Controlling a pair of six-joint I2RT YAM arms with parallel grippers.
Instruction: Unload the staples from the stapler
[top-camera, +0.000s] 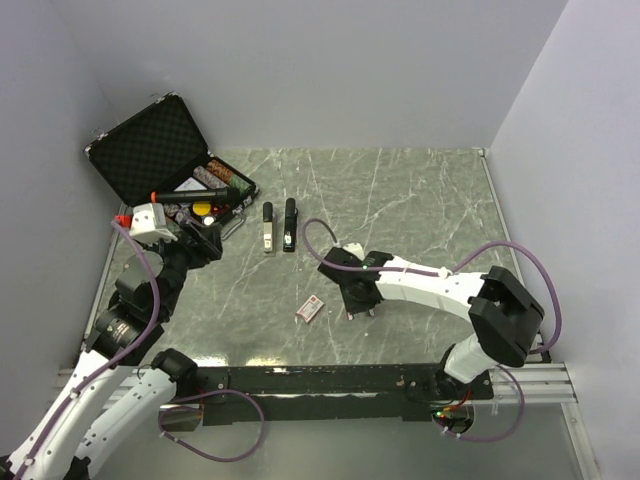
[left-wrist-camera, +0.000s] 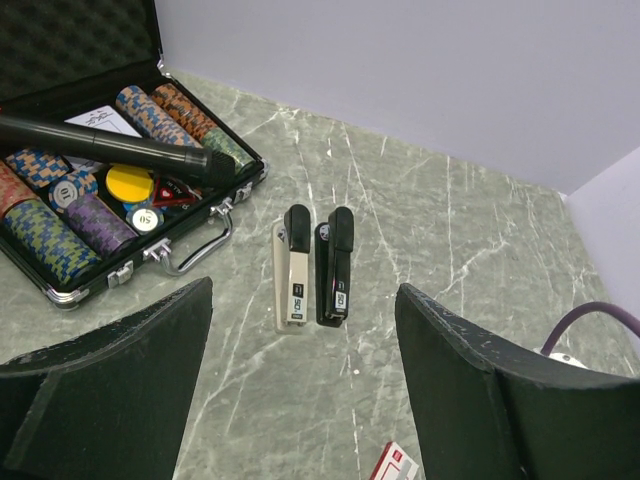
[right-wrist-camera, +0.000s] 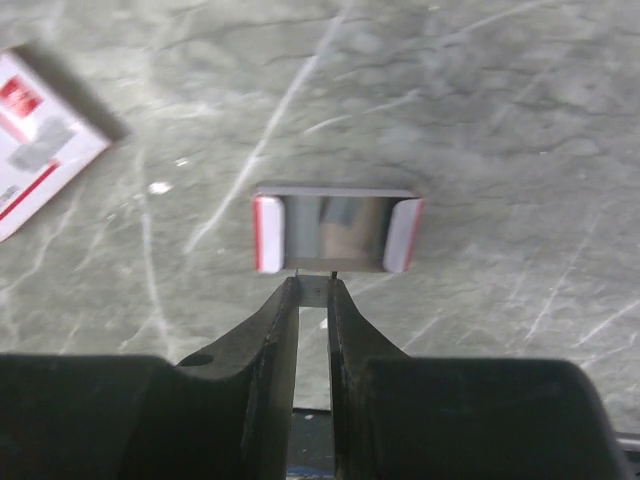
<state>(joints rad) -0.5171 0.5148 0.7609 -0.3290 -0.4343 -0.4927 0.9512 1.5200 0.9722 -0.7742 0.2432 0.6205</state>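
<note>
Two staplers lie side by side at the back of the table, a beige one (top-camera: 268, 229) (left-wrist-camera: 291, 277) and a black one (top-camera: 290, 224) (left-wrist-camera: 336, 268). My left gripper (left-wrist-camera: 305, 400) (top-camera: 207, 240) is open and empty, hovering short of them. My right gripper (right-wrist-camera: 315, 290) (top-camera: 358, 303) is shut on a short silvery strip of staples (right-wrist-camera: 316, 289) pinched at its fingertips. Just beyond the tips lies a small red-and-white staple tray (right-wrist-camera: 335, 233) with a shiny inside. The red-and-white staple box sleeve (top-camera: 310, 308) (right-wrist-camera: 35, 140) (left-wrist-camera: 396, 464) lies to the left.
An open black case (top-camera: 150, 150) (left-wrist-camera: 60, 292) of poker chips, with a black rod (left-wrist-camera: 100, 145) across it, stands at the back left. A small white cable mount sits on the right wrist. Walls close in the table on three sides.
</note>
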